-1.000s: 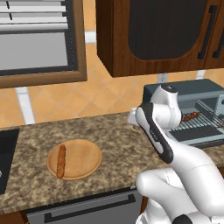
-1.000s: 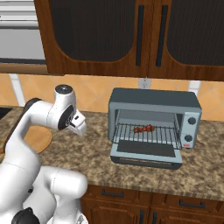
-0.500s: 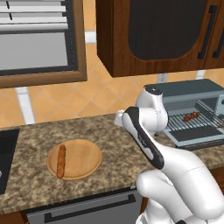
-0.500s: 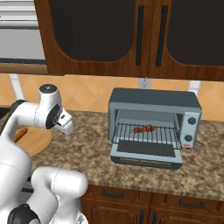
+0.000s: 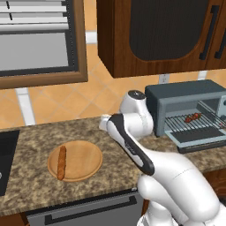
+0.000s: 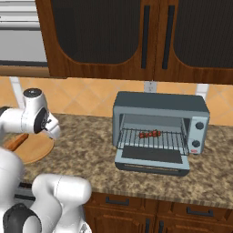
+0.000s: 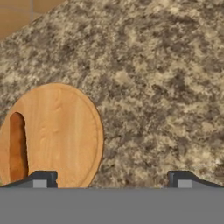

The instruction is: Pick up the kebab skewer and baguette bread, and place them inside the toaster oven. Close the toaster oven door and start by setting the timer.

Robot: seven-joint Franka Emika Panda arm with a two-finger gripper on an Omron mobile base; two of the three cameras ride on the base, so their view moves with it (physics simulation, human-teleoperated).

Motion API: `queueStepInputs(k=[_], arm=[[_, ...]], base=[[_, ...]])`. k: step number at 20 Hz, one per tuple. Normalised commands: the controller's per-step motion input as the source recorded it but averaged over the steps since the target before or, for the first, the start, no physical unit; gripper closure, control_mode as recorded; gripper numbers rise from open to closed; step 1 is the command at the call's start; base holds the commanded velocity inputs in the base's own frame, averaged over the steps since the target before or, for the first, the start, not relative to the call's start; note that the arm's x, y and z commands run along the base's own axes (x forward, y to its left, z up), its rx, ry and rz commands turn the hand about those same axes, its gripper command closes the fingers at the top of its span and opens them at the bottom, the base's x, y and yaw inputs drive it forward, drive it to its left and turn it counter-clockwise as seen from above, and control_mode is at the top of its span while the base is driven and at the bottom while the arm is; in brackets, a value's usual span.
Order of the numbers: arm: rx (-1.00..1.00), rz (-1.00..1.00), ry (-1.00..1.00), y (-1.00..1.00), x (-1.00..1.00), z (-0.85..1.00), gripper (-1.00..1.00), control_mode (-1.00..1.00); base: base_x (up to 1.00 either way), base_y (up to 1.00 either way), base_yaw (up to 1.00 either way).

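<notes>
From the left base camera I see the bread (image 5: pixel 61 163) lying on the left part of a round wooden plate (image 5: pixel 84 160) on the counter (image 5: pixel 31 145), well apart from the oven (image 5: pixel 187 114), whose door (image 5: pixel 197 137) hangs down with the skewer (image 5: pixel 192 117) on the rack.

The right base camera shows that skewer (image 6: pixel 149 134) mid-rack.

In my hand camera the gripper (image 7: pixel 111 179) is spread wide and holds nothing, above the plate's right edge, the bread (image 7: pixel 17 146) at far left.

Speckled granite counter (image 5: pixel 39 137) (brown and tan), orange tiled wall (image 5: pixel 106 95), dark wooden cabinets (image 6: pixel 136 36) above.
</notes>
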Motion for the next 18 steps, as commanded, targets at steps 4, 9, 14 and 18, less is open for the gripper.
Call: queueStepInputs(k=[4, 9, 14, 18], arm=[[-0.02, 0.04, 0.05, 0.73, 0.05, 0.0, -1.0, -1.0], [-0.01, 0.08, 0.07, 0.47, 0.08, 0.0, -1.0, -1.0], [-0.03, 0.1, 0.06, 0.42, 0.15, 0.0, -1.0, -1.0], [-0.09, 0.15, 0.08, 0.72, 0.02, -0.07, -1.0, -1.0]], base=[[0.0, 0.0, 0.0], [0.0, 0.0, 0.0], [0.0, 0.0, 0.0], [0.0, 0.0, 0.0]])
